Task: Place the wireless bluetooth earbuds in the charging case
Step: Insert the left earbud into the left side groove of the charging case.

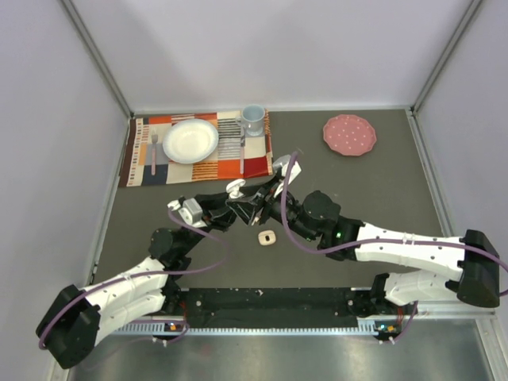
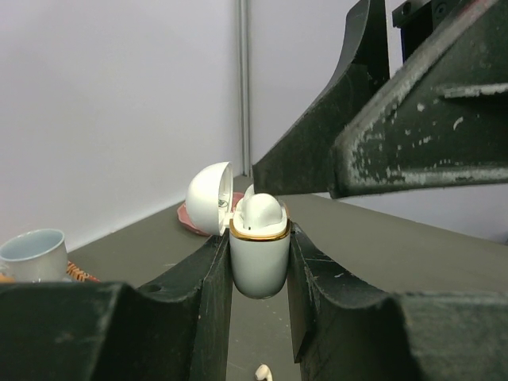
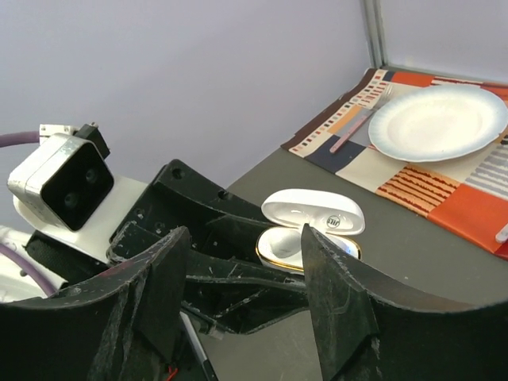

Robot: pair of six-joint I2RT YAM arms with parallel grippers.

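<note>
Left pincer (image 2: 258, 238) grips one open charging case (image 2: 258, 270), one earbud (image 2: 260, 211) inside; right pincer (image 3: 244, 238) spread open

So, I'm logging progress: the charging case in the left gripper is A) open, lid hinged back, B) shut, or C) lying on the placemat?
A: the charging case, clamped in the left gripper, has its lid swung back, a white earbud seated inside.

No legible text, round mark (image 3: 334, 223) inside lid of charging case (image 3: 311, 209), unreadable
</note>
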